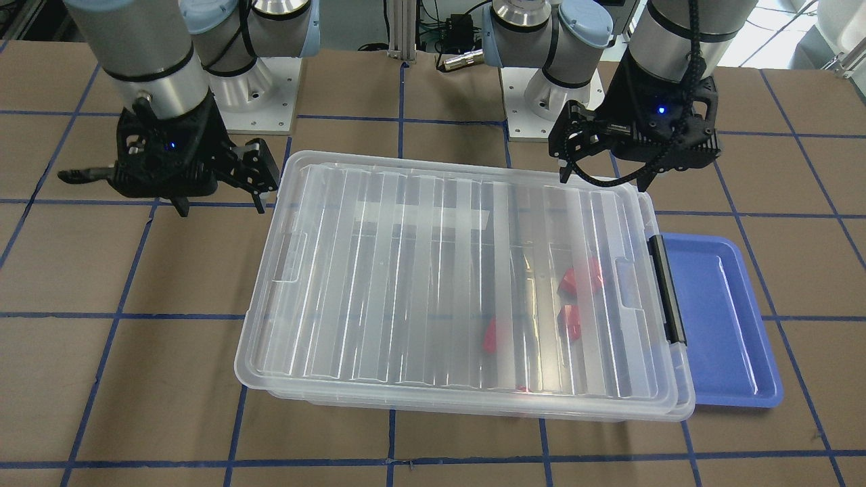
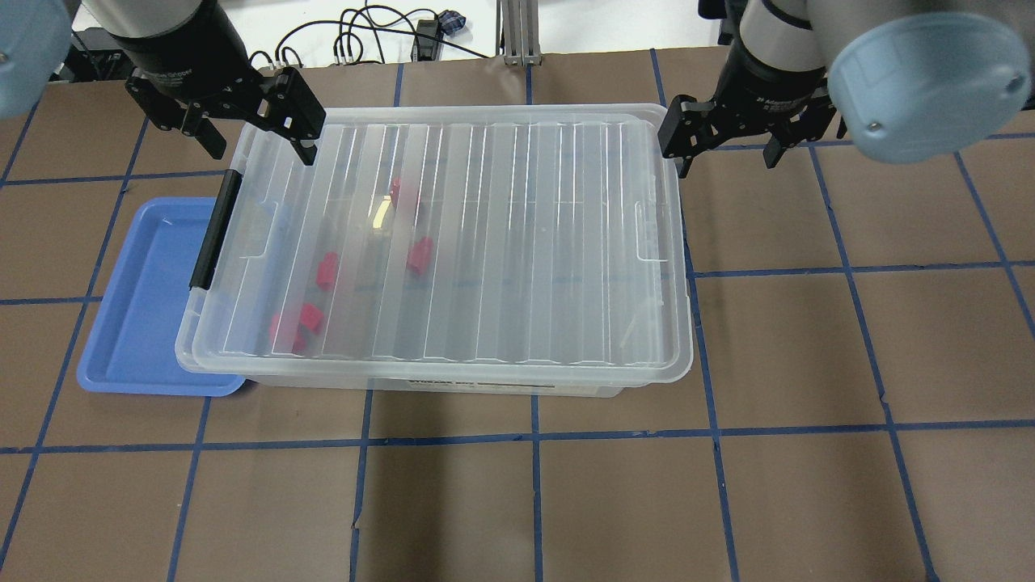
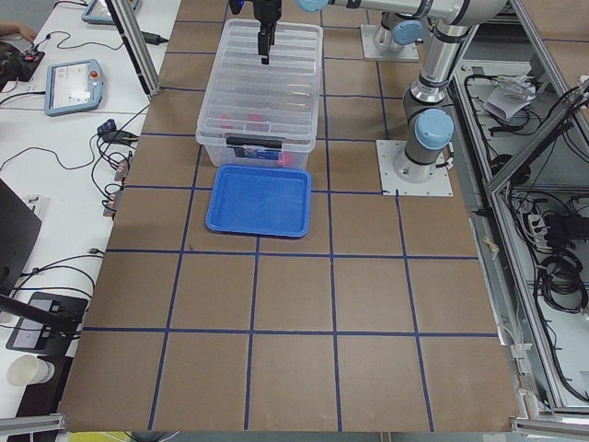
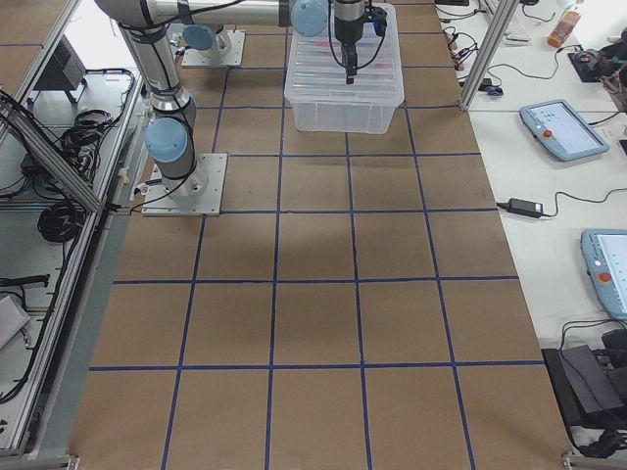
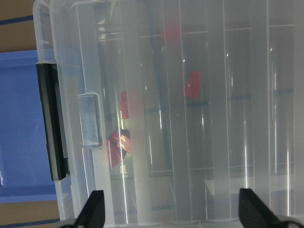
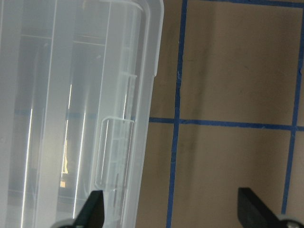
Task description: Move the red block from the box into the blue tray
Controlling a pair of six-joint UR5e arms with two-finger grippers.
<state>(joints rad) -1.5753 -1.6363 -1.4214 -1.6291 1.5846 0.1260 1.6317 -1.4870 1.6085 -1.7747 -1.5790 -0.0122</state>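
The box (image 2: pixel 517 242) is a clear bin in the middle of the table, its ribbed lid lying loose and slightly out of place on top and its black latch bar (image 2: pixel 214 230) at the tray end. Several red blocks (image 2: pixel 327 269) lie inside near that end, blurred through the lid; they also show in the front view (image 1: pixel 580 277) and the left wrist view (image 5: pixel 193 84). The blue tray (image 2: pixel 137 307) lies empty against the latch end, partly under the box rim. My left gripper (image 2: pixel 260 145) is open and empty above the box's far corner at the latch end. My right gripper (image 2: pixel 728 158) is open and empty just beyond the opposite end.
Brown table (image 2: pixel 534 501) with a grid of blue tape lines. The two arm bases (image 1: pixel 257 95) stand on the robot's side of the box. Cables (image 2: pixel 388 32) lie past the table's far edge.
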